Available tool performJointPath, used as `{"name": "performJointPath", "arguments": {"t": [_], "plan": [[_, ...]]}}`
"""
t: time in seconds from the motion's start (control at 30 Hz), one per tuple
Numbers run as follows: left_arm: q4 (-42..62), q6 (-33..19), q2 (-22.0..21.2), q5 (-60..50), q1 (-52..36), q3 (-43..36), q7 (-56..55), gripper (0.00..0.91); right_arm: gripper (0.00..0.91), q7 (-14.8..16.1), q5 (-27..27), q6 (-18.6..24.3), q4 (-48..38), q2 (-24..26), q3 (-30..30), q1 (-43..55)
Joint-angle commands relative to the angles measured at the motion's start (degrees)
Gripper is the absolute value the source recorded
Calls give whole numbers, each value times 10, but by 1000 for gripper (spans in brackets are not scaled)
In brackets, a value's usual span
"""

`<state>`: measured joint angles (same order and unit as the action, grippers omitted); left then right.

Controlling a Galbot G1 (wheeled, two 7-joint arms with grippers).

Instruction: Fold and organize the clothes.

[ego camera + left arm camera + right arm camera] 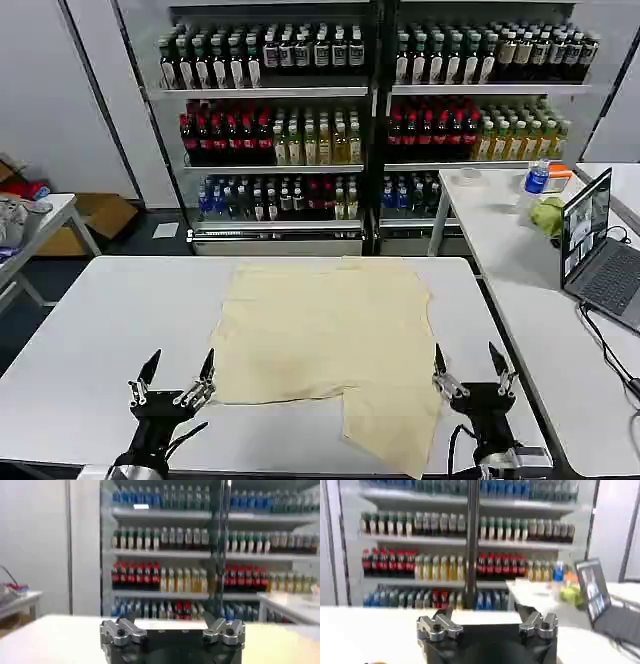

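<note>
Hands (178,373) open beside T-shirt (320,335)

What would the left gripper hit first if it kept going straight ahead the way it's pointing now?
Probably the drink shelves beyond the table: the open left gripper points forward low over the white table, though height is unclear.

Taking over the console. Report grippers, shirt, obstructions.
Left gripper open, at shirt's near-left edge. Right gripper open, at near-right edge. Cream T-shirt spread on the table, unfolded. Nothing obstructing.
</note>
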<state>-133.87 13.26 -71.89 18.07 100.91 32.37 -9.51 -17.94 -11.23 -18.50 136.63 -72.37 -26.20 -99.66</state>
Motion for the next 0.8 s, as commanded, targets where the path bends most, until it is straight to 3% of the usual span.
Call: {"name": "performJointPath", "arguments": {"t": [0.03, 0.5, 0.8], "plan": [[35, 176, 35, 25, -33, -3, -10, 907, 907, -16, -16, -71, -2, -10, 35, -69], [102, 198, 68, 37, -90, -32, -19, 907, 907, -18, 71, -72, -40, -31, 108, -94], [128, 198, 76, 59, -110, -40, -25, 907, 907, -19, 85, -71, -56, -39, 122, -94]]}}
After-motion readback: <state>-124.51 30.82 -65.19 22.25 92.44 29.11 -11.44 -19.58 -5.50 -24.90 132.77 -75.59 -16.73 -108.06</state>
